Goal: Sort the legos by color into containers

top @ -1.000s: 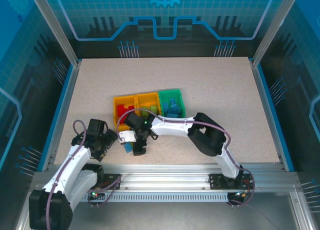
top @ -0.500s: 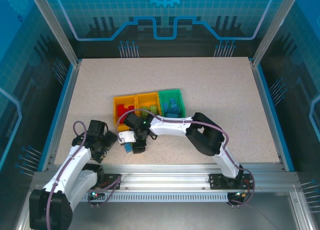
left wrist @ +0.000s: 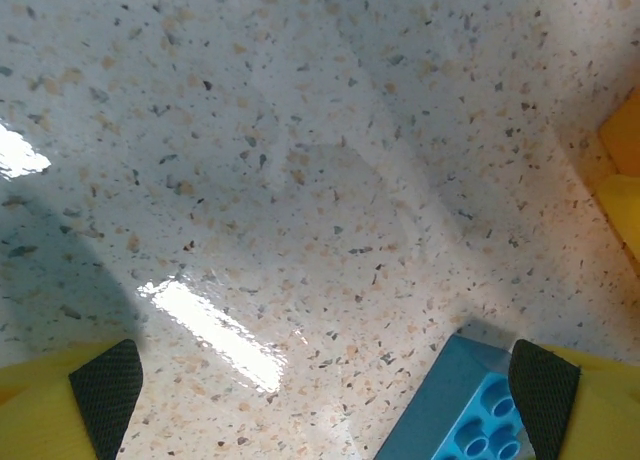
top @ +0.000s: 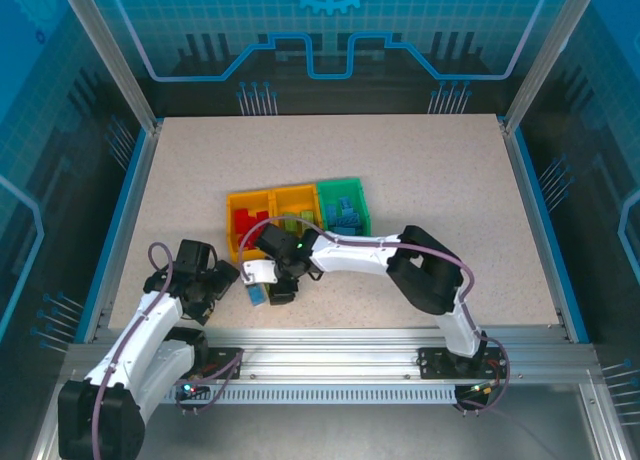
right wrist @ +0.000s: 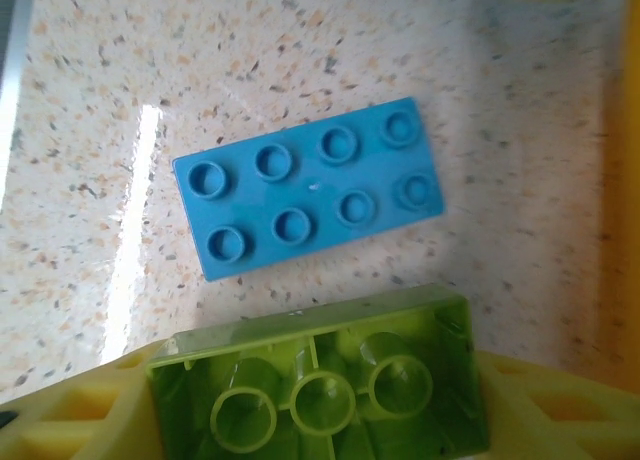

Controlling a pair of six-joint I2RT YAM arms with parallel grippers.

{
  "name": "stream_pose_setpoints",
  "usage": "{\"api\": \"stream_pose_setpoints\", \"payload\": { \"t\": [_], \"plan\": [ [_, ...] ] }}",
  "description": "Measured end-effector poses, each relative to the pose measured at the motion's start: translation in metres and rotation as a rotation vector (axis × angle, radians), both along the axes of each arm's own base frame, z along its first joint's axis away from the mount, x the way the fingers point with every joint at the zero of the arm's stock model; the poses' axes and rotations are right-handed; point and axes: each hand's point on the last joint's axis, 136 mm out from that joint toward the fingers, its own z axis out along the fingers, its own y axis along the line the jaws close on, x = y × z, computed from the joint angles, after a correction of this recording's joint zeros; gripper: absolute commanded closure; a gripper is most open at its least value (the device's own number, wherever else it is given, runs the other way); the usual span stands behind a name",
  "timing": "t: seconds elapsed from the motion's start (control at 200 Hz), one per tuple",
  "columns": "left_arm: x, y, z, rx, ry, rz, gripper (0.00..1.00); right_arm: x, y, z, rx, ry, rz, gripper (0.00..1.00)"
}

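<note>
My right gripper point(right wrist: 320, 405) is shut on a light green lego point(right wrist: 320, 380), held with its hollow underside toward the camera, just above the table. A blue lego point(right wrist: 305, 185) lies flat, studs up, on the table beyond it. In the top view this blue lego point(top: 257, 296) sits between my right gripper point(top: 277, 290) and my open left gripper point(top: 226, 278). In the left wrist view the blue lego point(left wrist: 455, 410) lies beside the right fingertip pad point(left wrist: 545, 380), and nothing is between the jaws of the left gripper point(left wrist: 325, 385). The containers point(top: 297, 192) stand in a row just behind.
The left orange bin holds red bricks point(top: 246, 220), the middle one green bricks point(top: 296, 221), and the green bin blue bricks point(top: 346, 218). An orange bin wall point(right wrist: 630, 180) runs close along the right gripper's right side. Bare table stretches to the right and behind the bins.
The right gripper's jaws have narrowed onto the green lego and the wrist has shifted slightly toward the bins. The left arm has stayed still and open.
</note>
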Motion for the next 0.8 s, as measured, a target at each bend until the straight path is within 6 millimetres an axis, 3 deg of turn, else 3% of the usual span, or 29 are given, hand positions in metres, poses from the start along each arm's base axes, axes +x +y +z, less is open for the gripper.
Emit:
{"api": "stream_pose_setpoints", "payload": {
  "t": [0.18,0.3,0.555,0.69,0.8],
  "plan": [
    [0.002,-0.002,0.001,-0.012,-0.008,-0.004,0.01,0.024,-0.010,0.049,0.092,-0.047,-0.074,0.38],
    [0.002,-0.004,0.001,-0.023,-0.008,-0.009,0.01,0.059,-0.025,0.067,0.120,-0.079,-0.173,0.38],
    [0.003,-0.016,0.004,-0.037,-0.026,-0.066,0.01,0.148,-0.061,0.054,0.052,-0.113,-0.411,0.38],
    [0.004,-0.030,0.006,-0.039,-0.026,-0.133,0.01,0.167,-0.068,0.037,0.004,-0.104,-0.458,0.36],
    [0.007,-0.039,0.010,-0.040,-0.032,-0.161,0.01,0.170,-0.067,0.027,-0.023,-0.097,-0.469,0.27]
  ]
}}
